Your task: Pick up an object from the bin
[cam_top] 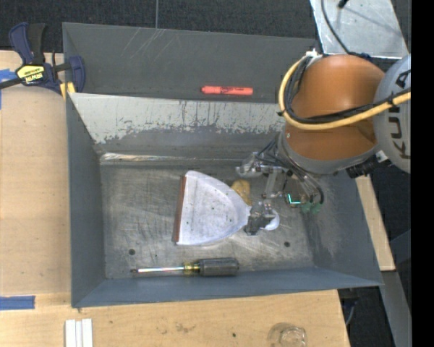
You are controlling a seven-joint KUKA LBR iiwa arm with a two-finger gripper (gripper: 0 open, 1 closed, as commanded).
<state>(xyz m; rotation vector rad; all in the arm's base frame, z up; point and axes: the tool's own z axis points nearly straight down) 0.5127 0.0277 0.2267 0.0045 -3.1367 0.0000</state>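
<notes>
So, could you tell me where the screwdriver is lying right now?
The screwdriver lies along the near edge of the bin in the camera view, just below the white fan-shaped tool, apart from the gripper up to its right.

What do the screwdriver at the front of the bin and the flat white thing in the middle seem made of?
Screwdriver: thin pale shaft with a sheen, likely bare metal; dark matte handle with a yellow band, probably plastic or rubber. Flat white thing: matte, speckled, likely hard plastic; the reddish-brown left edge may be a binding.
</notes>
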